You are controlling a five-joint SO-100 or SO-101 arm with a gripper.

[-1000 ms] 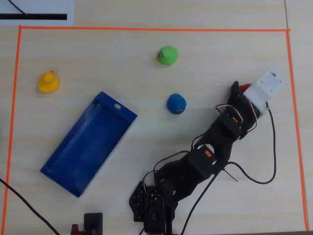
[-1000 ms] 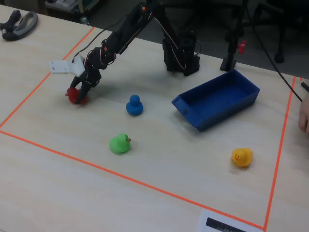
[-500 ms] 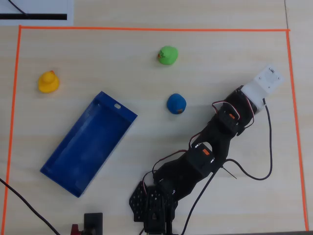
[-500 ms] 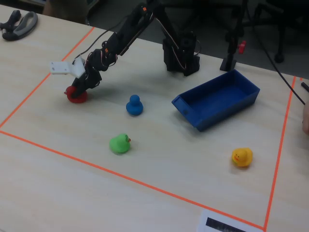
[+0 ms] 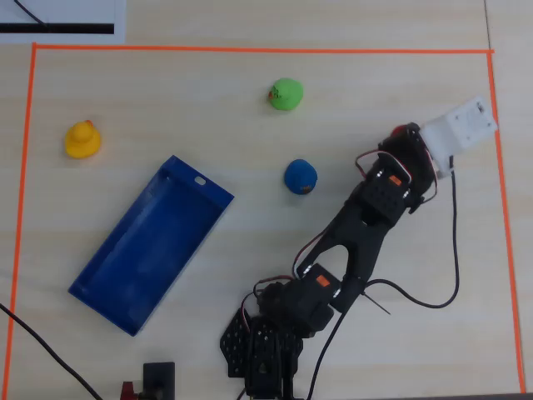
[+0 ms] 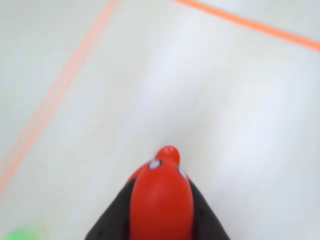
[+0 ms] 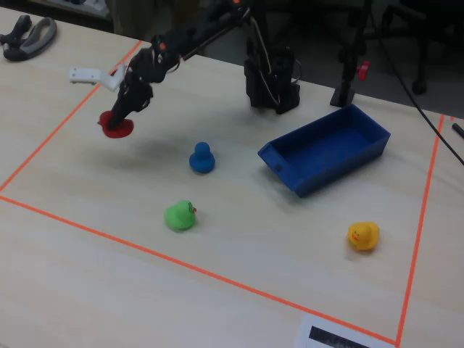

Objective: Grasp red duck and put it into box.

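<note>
No readable writing anywhere: the only marks are a small white oval on one end wall of the box (image 5: 150,247) and a white sheet (image 7: 341,337) with a black bar at the worktop's (image 7: 239,246) edge, too small to read.

The wrist view gives the close-up: the red duck (image 6: 161,200), glossy and smooth, rounded body with a little red beak and pale eye spots, sits squeezed between two dark fingers (image 6: 116,216) of the end effector (image 6: 161,210), which is closed tight on its sides. Behind it, a blurred pale wood-grain surface and orange tape lines (image 6: 55,95).

The fixed view shows something else: the red duck (image 7: 115,125) hangs above the worktop near the left tape line, a soft shadow beneath it. From overhead, only a sliver of red (image 5: 405,130) peeks out beside the arm's white plastic part (image 5: 462,129).

The box (image 7: 326,148), a long, shallow blue tray with low walls, lies well apart from the duck, empty in both room views. Between them sits a blue duck (image 5: 300,177); a green duck (image 5: 286,94) and a yellow duck (image 5: 82,139) rest farther off, all inside the orange tape rectangle (image 5: 250,50).
</note>
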